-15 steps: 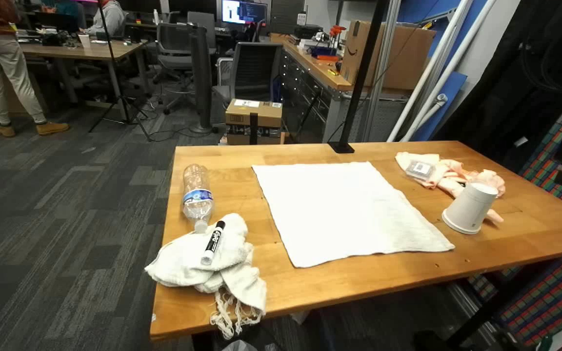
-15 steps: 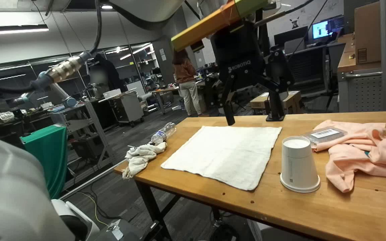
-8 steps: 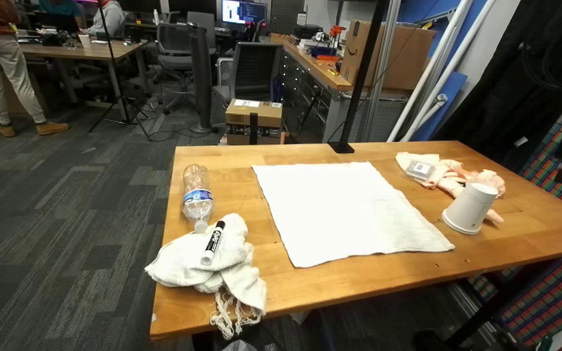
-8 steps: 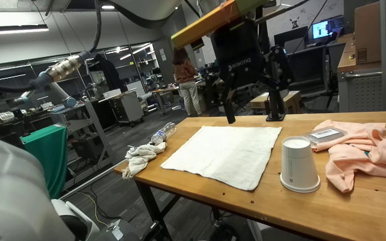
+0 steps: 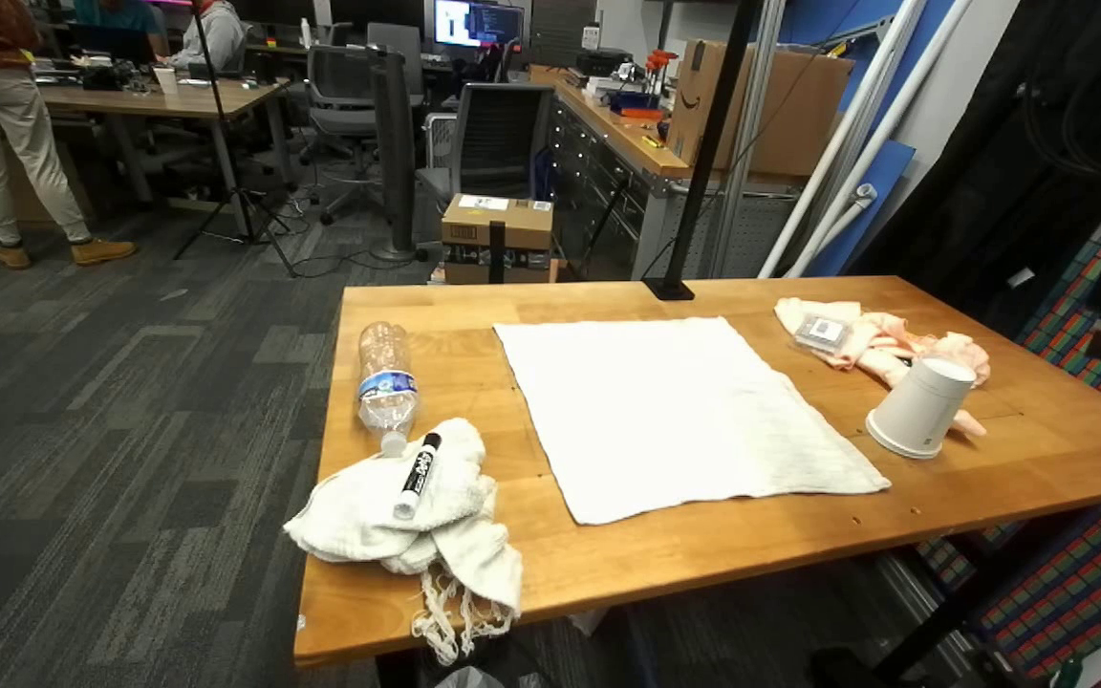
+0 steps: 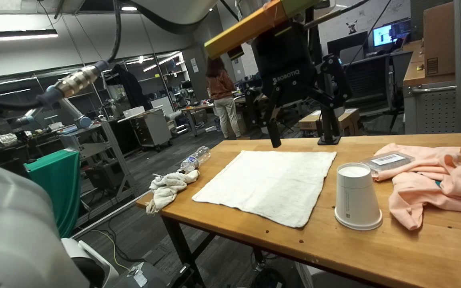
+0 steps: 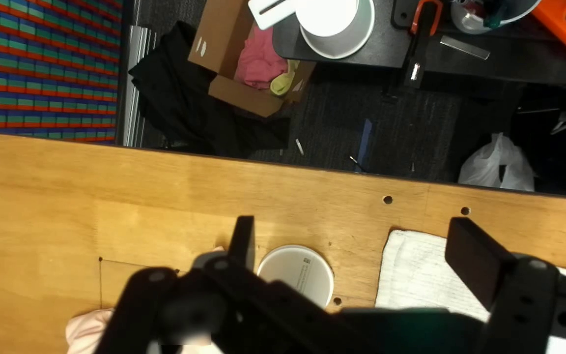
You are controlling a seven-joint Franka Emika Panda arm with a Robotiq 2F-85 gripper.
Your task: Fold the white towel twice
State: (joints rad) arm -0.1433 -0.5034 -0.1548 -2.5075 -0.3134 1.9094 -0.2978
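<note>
The white towel [image 5: 646,411] lies flat and spread out on the wooden table. It also shows in an exterior view [image 6: 270,184]. In the wrist view, one corner of the towel [image 7: 415,270] shows near the right finger; the rest is hidden by the gripper or out of frame. My gripper [image 6: 307,127] hangs above the table, apart from the towel. In the wrist view the gripper [image 7: 354,233] has its fingers wide apart with nothing held between them.
An upside-down white cup [image 5: 921,406] stands right of the towel, by a peach cloth [image 6: 426,192] with a clear package [image 6: 388,159]. A bottle [image 5: 386,382] and crumpled white cloth [image 5: 359,516] bearing a marker [image 5: 417,476] lie left. A black post [image 5: 670,289] stands at the table's back edge.
My gripper has not moved. The towel and the other things on the table have not moved.
</note>
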